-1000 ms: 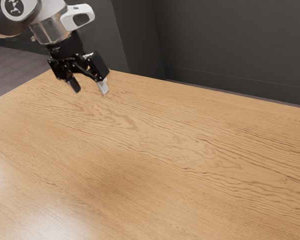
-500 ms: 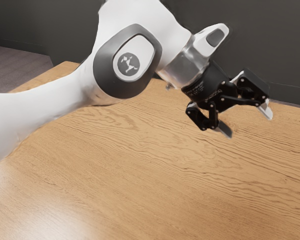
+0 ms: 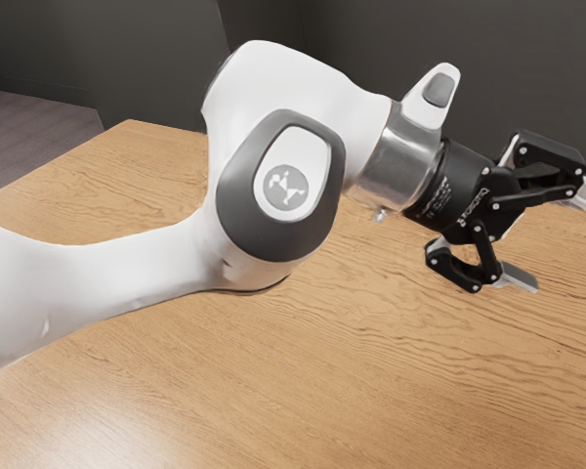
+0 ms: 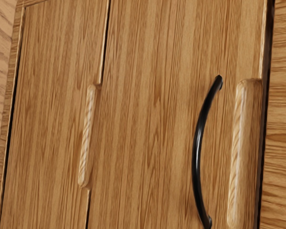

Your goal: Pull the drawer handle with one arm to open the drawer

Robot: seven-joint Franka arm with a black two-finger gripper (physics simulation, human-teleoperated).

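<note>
The gripper (image 3: 552,239), fingers apart and empty, has swung across the table (image 3: 371,391) within the last second to face the drawer (image 4: 148,95), whose black handle (image 4: 196,152) now lies ahead of it, untouched, so grasping looks next.

Arm (image 3: 283,186) swung from the exterior view's upper left to its right; gripper (image 3: 557,241) crossed the table (image 3: 273,391) and turned sideways.

The drawer lies ahead of the hand (image 3: 559,242), whose fingers are spread apart. On the drawer front (image 4: 148,95), a raised wooden strip (image 4: 242,152) crowds one side of the black handle (image 4: 197,152).
</note>
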